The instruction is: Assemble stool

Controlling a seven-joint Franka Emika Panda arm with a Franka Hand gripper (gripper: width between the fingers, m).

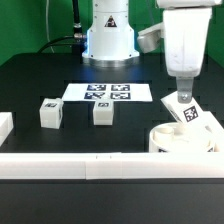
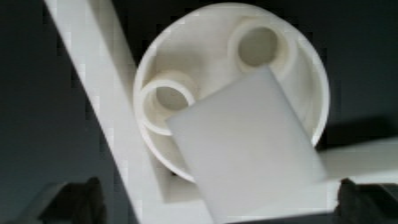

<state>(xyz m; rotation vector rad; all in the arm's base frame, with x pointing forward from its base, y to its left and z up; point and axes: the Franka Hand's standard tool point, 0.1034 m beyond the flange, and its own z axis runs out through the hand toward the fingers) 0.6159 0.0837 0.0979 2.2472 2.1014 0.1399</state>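
Note:
The stool's round white seat lies at the exterior view's right, against the front rail. In the wrist view the seat shows two round holes. One white leg with a tag rests tilted on top of the seat. My gripper hangs just above it, open. In the wrist view this leg lies between the dark fingertips of my gripper, with a gap at one side. Two more tagged legs stand on the black table, well away from the gripper.
The marker board lies flat in front of the robot's base. A long white rail runs along the front edge, and it passes beside the seat in the wrist view. A white block sits at the exterior view's left.

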